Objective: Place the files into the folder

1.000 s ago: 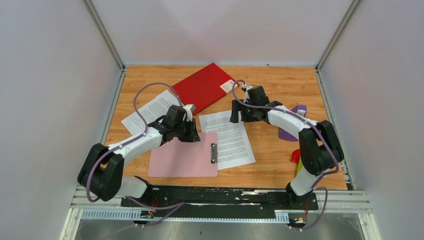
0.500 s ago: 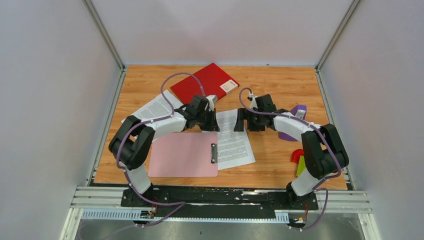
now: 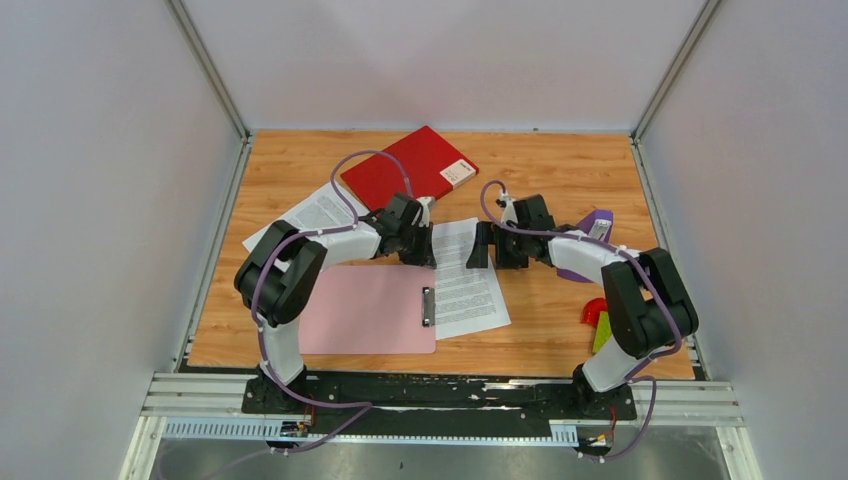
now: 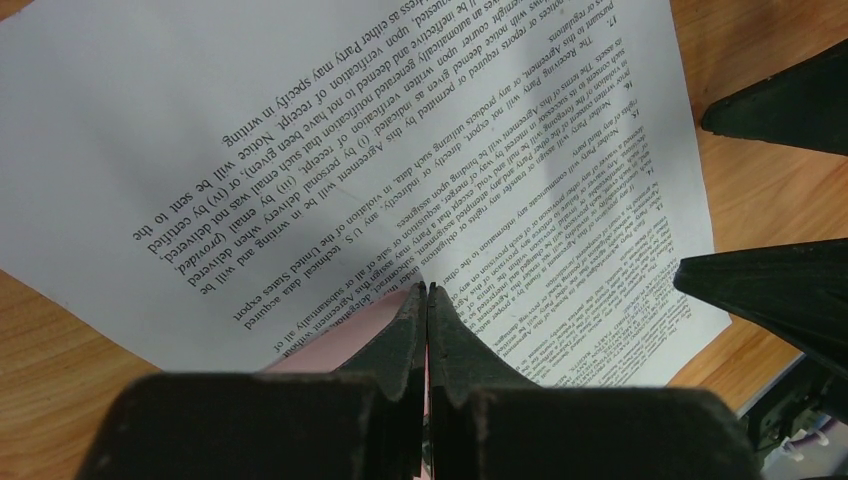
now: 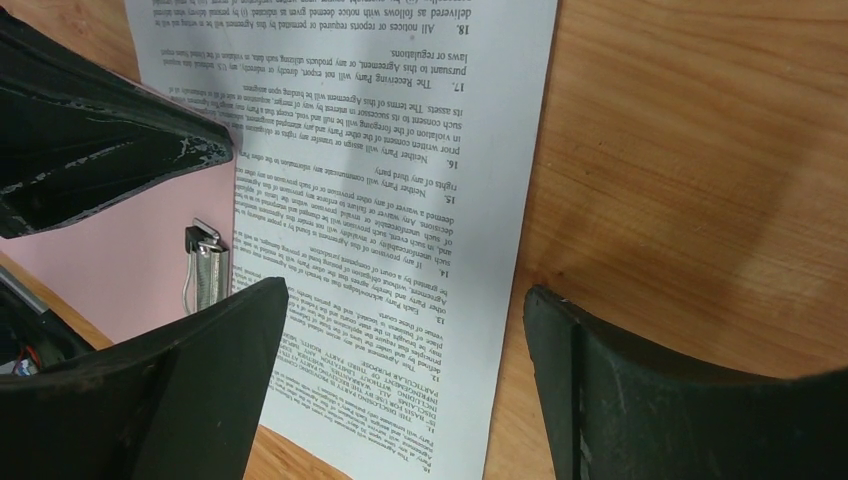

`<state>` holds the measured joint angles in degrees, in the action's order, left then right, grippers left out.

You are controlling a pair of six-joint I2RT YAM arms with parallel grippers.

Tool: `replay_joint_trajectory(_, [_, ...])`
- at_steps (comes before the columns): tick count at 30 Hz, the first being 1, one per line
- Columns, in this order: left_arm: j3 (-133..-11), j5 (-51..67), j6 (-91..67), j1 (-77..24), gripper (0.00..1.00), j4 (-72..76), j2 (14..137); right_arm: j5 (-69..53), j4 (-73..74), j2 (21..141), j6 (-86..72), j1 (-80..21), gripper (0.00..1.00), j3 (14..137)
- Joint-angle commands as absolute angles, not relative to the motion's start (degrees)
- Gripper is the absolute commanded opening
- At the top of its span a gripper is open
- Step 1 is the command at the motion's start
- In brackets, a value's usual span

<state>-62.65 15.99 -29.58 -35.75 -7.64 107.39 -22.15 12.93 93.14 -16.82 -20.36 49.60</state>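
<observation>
The files [image 3: 470, 290] lie loose on the table [image 3: 545, 345], neither yet in the folder [image 3: 400, 170], which sits closed and red at the far middle. The left sheet [image 3: 312, 212] lies partly under the left arm. The centre sheet [image 4: 330, 150] lies with its left margin under the clip end of the pink clipboard [image 3: 360, 312].

The left gripper [image 4: 427, 290] is clenched on that margin, and the paper puckers up at the tips. The right gripper [image 5: 407, 295] hangs spread wide across the sheet's opposite edge, one finger over print and one over bare wood.

A single pinch on such thin paper may crease or tear it, or let it slide free when lifted. The margin could snag on the metal clip [image 5: 203, 268]. With the folder shut, there is nowhere for the sheet to go.

The print reads as numbered contract clauses: "17. The Receiving Party will not export, directly or indirectly", and "18. All notices or reports required or permitted by this Agreement will be in writing". The folder's white label [image 3: 456, 172] is too small to read.
</observation>
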Motion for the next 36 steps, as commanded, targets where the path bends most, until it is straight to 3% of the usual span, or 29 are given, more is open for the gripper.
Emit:
replay_joint_trajectory(1, [-63.1,14.9,-28.5,-35.8,0.0,-6.7,108.5,-24.8,9.5,93.3,-18.3,-20.1,0.9,49.8])
replay_joint_trajectory(7, [-60.2,15.1,-29.5,-35.9,0.0,-3.5,108.2,-24.7,8.5,95.2,-19.7,-20.1,0.9,50.5])
replay_joint_trajectory(19, [-58.2,15.3,-29.9,-36.0,0.0,-2.3,107.5,-42.8,-12.3,95.4,-32.1,-13.4,0.88,43.9])
replay_joint_trajectory(25, [-57.5,15.5,-30.3,-36.1,0.0,-1.5,107.4,-44.0,-13.1,94.6,-33.2,-13.0,0.87,43.5])
replay_joint_trajectory(28, [-57.4,15.6,-30.5,-36.2,0.0,-1.0,107.4,-43.3,-10.2,93.4,-32.5,-13.0,0.86,43.3])
replay_joint_trajectory(36, [-57.8,15.5,-30.0,-36.7,0.0,-2.6,107.5,-27.5,13.1,86.2,-24.5,-13.1,0.84,44.5])
